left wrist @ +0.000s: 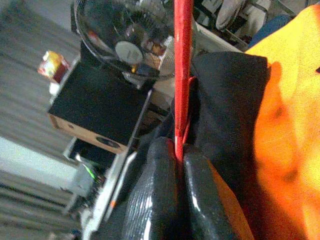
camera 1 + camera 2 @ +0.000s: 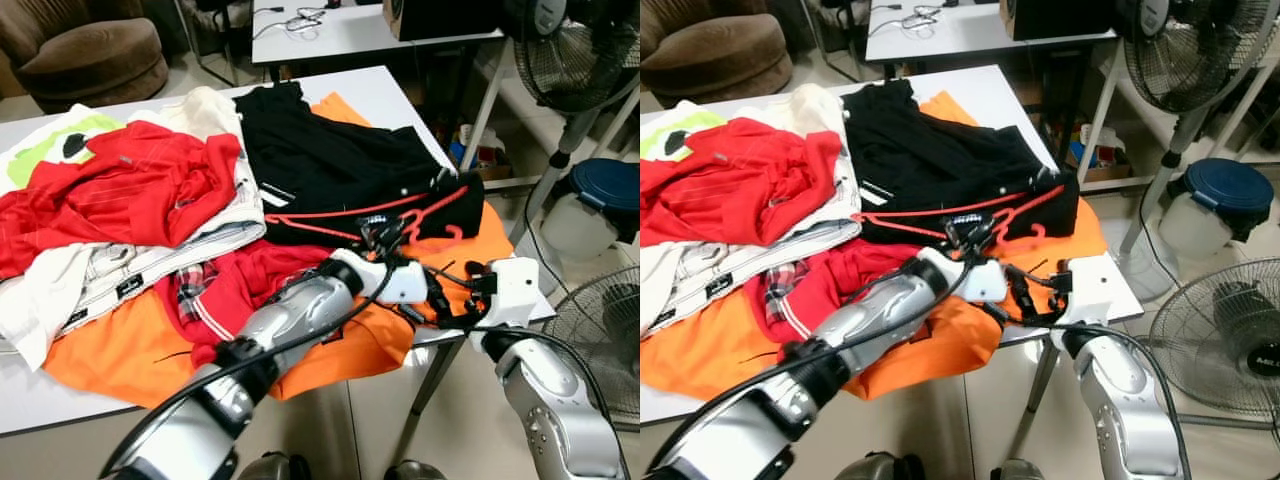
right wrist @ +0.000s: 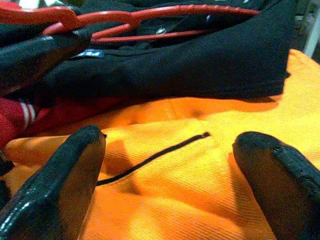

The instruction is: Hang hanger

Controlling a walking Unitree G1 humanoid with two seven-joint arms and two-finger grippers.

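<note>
Left arm reaches forward across its body, the left gripper (image 1: 177, 160) pinched tight. Right arm is bent alongside, the right gripper (image 3: 167, 165) spread wide, fingers apart.

Head views evenly lit by soft indoor light, sharp enough, weak shadows – white table (image 2: 385, 95) slightly blown out. Left wrist view is soft and blurry in the background, with glare streaks on the black fingers (image 1: 155, 200). Right wrist view oversaturated on the orange cloth (image 3: 200, 170) – near fingertips out of focus.

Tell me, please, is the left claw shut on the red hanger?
Shut: the left claw's fingers pinch the red hanger between their tips.
</note>
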